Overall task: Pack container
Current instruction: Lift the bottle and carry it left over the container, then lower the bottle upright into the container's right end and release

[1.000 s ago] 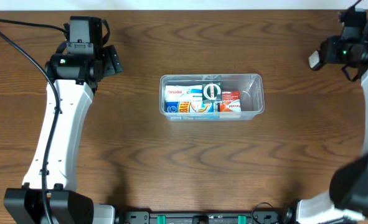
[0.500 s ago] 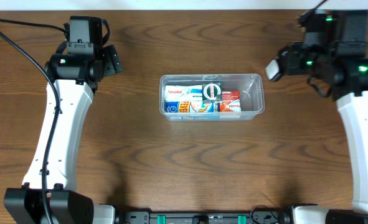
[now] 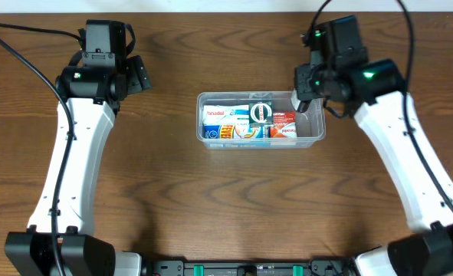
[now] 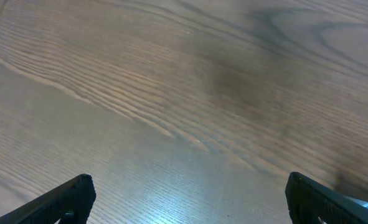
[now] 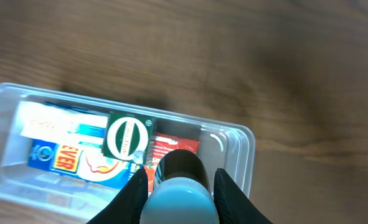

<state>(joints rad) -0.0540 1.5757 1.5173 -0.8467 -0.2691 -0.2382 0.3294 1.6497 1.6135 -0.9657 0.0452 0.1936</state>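
Robot lab, wood-grain table [image 3: 226,199], cabled arms [image 3: 73,153]

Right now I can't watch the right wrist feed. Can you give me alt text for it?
The right gripper grips a white, dark-tipped cylinder over the clear container, near its empty end. The rest of the tub holds small boxes, one with a round green-and-white label, on a wooden table.

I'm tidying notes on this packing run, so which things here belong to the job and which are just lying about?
In the job: container; small boxes inside it; white bottle, held by right gripper over its free end.
Not in it: left gripper, open over wooden table; nothing loose seen.
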